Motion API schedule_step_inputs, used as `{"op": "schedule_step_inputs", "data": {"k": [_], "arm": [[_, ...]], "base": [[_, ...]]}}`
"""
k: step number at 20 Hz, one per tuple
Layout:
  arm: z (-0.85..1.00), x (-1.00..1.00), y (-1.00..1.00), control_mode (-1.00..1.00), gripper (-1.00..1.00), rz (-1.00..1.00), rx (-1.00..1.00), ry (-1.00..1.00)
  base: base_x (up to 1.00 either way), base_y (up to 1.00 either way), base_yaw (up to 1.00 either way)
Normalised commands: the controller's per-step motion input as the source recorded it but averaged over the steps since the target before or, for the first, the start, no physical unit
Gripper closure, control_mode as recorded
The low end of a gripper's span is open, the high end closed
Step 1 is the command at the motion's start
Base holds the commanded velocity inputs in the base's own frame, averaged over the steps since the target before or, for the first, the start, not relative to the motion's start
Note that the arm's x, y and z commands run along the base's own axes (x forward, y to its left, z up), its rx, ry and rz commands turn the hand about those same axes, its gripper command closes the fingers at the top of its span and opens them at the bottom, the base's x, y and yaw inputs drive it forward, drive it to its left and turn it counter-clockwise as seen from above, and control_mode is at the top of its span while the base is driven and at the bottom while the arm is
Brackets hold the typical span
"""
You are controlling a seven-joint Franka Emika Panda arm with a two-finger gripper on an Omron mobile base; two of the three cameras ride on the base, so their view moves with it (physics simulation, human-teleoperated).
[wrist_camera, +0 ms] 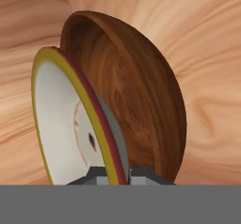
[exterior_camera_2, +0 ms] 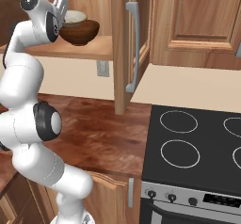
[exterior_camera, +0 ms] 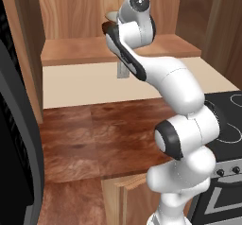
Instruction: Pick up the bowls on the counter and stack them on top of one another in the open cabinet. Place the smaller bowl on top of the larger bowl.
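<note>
At upper left of the right base view, the small cream-white shallow bowl (exterior_camera_2: 74, 16) is held just above the deep dark-brown wooden bowl (exterior_camera_2: 80, 32) on the cabinet shelf (exterior_camera_2: 101, 49); the two-finger gripper (wrist_camera: 115, 173), clenched on its rim, has still to lower it in, then release.

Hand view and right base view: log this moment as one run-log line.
stage: stacking | gripper: shut on smaller bowl rim | smaller bowl: held above larger bowl | larger bowl: on cabinet shelf | release: not yet
</note>
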Motion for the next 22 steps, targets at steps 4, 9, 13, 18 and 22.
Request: {"op": "schedule_step_inputs", "data": {"k": [4, 9, 13, 18, 22], "arm": [[-0.27, -0.02, 0.00, -1.00, 1.00, 0.00, 0.02, 0.00], [-0.27, -0.02, -0.02, -1.00, 1.00, 0.00, 0.02, 0.00], [-0.16, 0.02, -0.02, -1.00, 1.00, 0.00, 0.04, 0.00], [-0.02, 0.19, 0.01, -1.00, -1.00, 0.00, 0.03, 0.00], [0.02, 0.25, 0.01, -1.00, -1.00, 0.00, 0.02, 0.00]], "base": [[0.00, 0.00, 0.00], [0.00, 0.00, 0.00], [0.00, 0.00, 0.00], [0.00, 0.00, 0.00], [0.00, 0.00, 0.00]]}}
